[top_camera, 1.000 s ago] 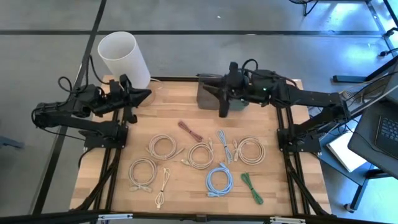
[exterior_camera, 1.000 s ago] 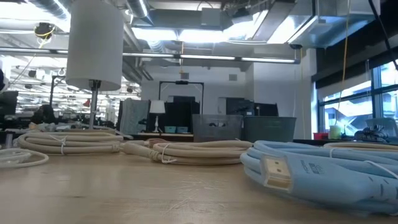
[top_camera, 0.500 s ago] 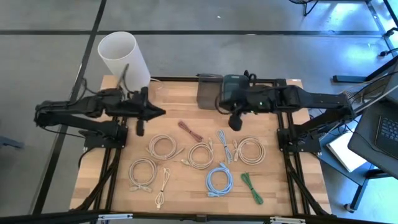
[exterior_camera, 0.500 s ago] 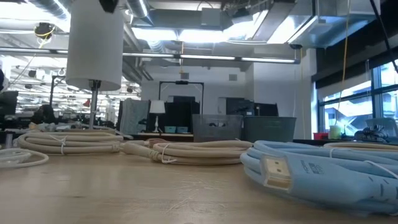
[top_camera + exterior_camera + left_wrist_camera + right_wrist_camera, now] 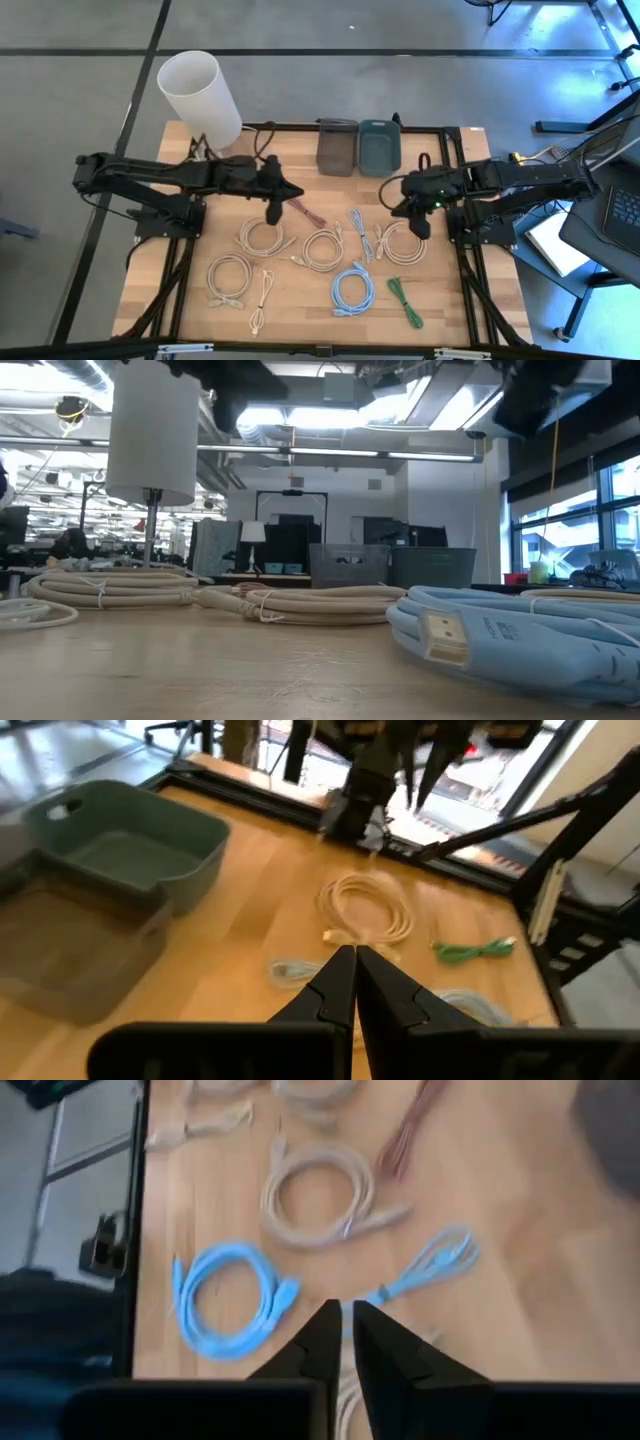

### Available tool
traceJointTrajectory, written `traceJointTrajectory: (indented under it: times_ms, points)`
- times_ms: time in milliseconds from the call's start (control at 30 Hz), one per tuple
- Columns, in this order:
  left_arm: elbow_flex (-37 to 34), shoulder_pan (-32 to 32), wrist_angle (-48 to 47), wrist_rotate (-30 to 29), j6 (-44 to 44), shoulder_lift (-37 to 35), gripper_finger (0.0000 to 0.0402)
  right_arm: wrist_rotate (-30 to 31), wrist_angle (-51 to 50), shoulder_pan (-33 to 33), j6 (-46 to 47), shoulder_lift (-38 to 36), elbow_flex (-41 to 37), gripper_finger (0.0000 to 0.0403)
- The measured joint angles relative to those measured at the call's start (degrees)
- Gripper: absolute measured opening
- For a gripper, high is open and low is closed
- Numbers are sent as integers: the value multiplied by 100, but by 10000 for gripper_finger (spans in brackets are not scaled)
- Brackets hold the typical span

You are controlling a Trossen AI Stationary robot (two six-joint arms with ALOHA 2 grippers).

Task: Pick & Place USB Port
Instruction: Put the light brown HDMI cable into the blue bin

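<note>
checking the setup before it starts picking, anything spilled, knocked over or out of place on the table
Nothing stands out. The coiled cables lie apart in tidy bundles on the table, the grey bin and teal bin sit upright side by side at the back edge, and the white cylinder stands at the back left corner. Nothing looks spilled or damaged.

The left arm reaches from nine o'clock toward the centre of the surface, its left pincer (image 5: 275,212) pointing mostly sideways with fingers (image 5: 335,982) pressed together, holding nothing. The right arm folds in from three o'clock; the right pincer (image 5: 421,228) hangs well above the table, fingers (image 5: 322,1335) nearly touching, a narrow gap between, empty.
</note>
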Motion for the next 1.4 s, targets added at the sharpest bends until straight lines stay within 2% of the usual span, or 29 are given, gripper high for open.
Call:
traceJointTrajectory:
  times_ms: [233,367,433,533,633,967,1167,1233,1400]
  points:
    - [0,3,141,-97,32,-10,6,-288,-131,-3,253,-183,-733,77]
    - [0,100,162,-542,574,-292,6,83,332,-25,-188,-82,-920,83]
    - [0,192,149,-623,661,-454,6,103,45,-99,-402,66,-922,84]
    - [0,310,162,-623,804,-637,6,141,-1025,-219,-692,351,-942,84]
    - [0,405,178,-616,941,-767,6,137,-1250,-305,-969,525,-1109,90]
    - [0,531,174,-614,966,-979,6,-184,-334,-415,-893,1046,-1538,160]
    - [0,531,182,-617,1014,-1004,6,-187,158,-415,144,1607,-1496,210]
    - [0,531,180,-616,1014,-1005,6,-187,499,-415,572,1813,-1391,217]
    - [0,531,178,-611,1090,-1005,6,124,1429,-454,898,2252,-1205,220]
